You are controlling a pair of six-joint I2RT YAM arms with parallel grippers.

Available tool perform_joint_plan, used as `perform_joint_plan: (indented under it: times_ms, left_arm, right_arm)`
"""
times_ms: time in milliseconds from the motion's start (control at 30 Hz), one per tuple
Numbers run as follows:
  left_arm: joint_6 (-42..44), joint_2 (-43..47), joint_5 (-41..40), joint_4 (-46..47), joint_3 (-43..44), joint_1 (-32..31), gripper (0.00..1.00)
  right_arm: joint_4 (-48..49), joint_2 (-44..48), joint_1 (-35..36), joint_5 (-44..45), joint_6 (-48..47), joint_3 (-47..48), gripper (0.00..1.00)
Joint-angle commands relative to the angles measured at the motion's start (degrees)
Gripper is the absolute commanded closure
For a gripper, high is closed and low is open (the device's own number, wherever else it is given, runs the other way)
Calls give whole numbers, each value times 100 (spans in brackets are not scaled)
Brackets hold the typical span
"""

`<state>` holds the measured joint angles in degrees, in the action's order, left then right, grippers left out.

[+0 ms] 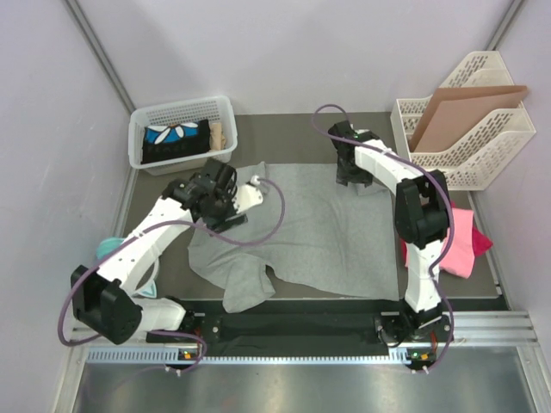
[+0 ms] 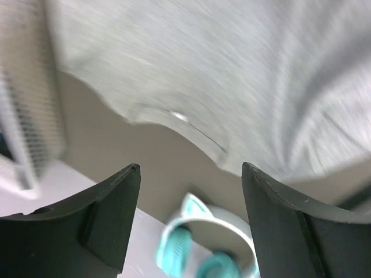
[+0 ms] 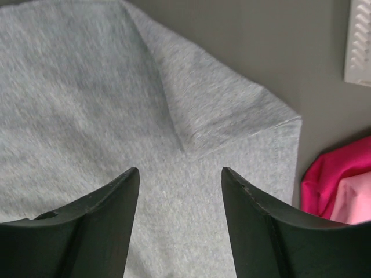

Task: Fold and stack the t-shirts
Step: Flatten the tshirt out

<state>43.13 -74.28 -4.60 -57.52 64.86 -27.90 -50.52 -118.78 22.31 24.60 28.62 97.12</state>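
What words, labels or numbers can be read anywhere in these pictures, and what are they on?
No text can be read in any view.
Dark cloth in the white basket: a blue and white print, too small to tell whether it holds letters.
Grey t-shirt, at the collar: a small pale glint, perhaps a tag, too blurred to read.
Pink t-shirts: no print shows.

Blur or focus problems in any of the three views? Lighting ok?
Left wrist: heavy streaky motion blur over the grey t-shirt and the white basket; only the camera's own fingers look sharp. Right wrist: mostly crisp, the shirt's folded-over bottom corner reads clearly, slight softness toward the upper left. Top external: sharp, even diffuse light, soft shadows only, no glare.
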Motion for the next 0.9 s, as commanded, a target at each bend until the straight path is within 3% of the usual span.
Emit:
perform_joint_plan:
  times_ms: [0, 133, 500, 733, 867]
  left_arm:
    - [-357, -497, -217, 864, 475, 30, 24]
    - [-674, -1324, -129, 1365, 711, 30, 25]
    - [-1157, -3178, 3, 1989, 2003, 30, 28]
    - [-1343, -3558, 257, 2114, 2452, 21, 27]
    - [-1422, -3760, 616, 1833, 2400, 13, 28]
  right_arm:
    - [7, -127, -103, 484, -190, 290, 44]
    - [7, -303, -174, 423, -199, 299, 55]
    - [130, -418, -262, 335, -182, 220, 66]
    - [227, -427, -279, 317, -173, 35, 80]
    - [280, -418, -288, 291, -173, -18, 82]
